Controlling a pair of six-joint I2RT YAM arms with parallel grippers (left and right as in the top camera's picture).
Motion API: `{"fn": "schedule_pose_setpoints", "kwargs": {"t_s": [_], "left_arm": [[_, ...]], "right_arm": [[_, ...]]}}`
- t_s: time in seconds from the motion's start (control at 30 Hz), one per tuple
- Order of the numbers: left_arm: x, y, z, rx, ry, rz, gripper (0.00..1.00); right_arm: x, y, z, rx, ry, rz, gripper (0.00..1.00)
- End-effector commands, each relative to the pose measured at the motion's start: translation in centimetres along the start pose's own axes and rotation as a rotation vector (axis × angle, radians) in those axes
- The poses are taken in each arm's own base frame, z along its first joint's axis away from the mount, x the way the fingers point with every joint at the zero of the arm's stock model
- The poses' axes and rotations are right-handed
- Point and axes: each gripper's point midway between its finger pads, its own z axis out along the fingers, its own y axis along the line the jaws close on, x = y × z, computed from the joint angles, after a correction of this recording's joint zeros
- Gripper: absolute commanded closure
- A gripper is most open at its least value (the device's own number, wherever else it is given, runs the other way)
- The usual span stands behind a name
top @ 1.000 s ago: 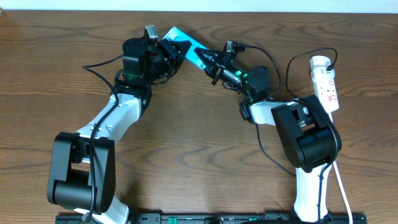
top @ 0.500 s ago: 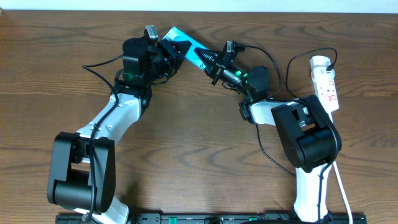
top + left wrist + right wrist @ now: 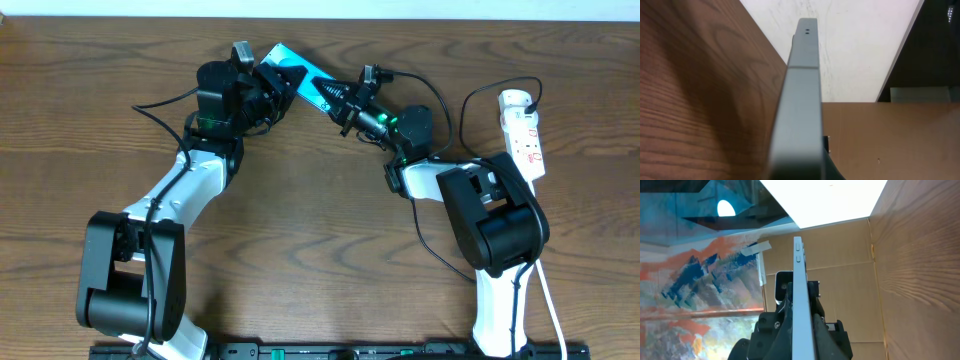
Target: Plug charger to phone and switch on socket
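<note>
Brown wood-grain table [image 3: 300,250] beneath; left jaws clamp the phone [image 3: 300,66], right jaws closed.

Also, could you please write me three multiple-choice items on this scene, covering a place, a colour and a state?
1. Where is the power strip? A. on the table's right side B. on its left side C. between the arms
2. What colour is the phone's screen? A. red B. teal C. white
3. The left fingers are: A. open B. closed on the phone C. closed on the power strip
Answers: A, it lies beside the right arm; B, the overhead view shows teal; B, the phone's end sits in their grip.
</note>
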Motion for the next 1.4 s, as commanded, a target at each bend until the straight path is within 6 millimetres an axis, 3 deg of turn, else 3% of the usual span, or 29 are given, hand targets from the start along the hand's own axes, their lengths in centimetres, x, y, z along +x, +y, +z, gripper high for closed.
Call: {"fn": "schedule_pose_setpoints", "kwargs": {"t_s": [0.0,0.1,0.2,0.33,0.53,0.83,1.1,1.37], "left_arm": [[-0.3,-1.1,-0.2,0.028,-0.015,0.040,0.93],[-0.3,-1.1,-0.2,0.028,-0.015,0.040,0.92],[-0.3,-1.1,-0.2,0.028,-0.015,0.041,0.93],[-0.3,-1.1,-0.2,0.028,-0.015,0.041,0.92],[-0.3,-1.1,-0.2,0.028,-0.015,0.041,0.93],[-0.4,-1.1,-0.2,0.028,-0.016,0.045,0.92],[-1.6,-0.5,-0.8,0.010,-0.037,0.033,0.92],[-2.8,0.2,-1.6,-0.002,-0.038,0.031,0.93]], "right_arm": [[1.8,-0.9,0.2,0.033,0.089,-0.093,0.99],[1.8,-0.9,0.2,0.034,0.090,-0.097,0.98],[1.8,-0.9,0.2,0.033,0.091,-0.105,0.87],[1.9,-0.9,0.2,0.033,0.091,-0.105,0.80],[1.9,-0.9,0.2,0.034,0.095,-0.105,0.76],[2.0,-1.0,0.2,0.035,0.098,-0.105,0.57],[2.0,-1.0,0.2,0.037,0.107,-0.128,0.33],[1.8,-1.0,-0.4,0.045,0.136,-0.175,0.24]]}}
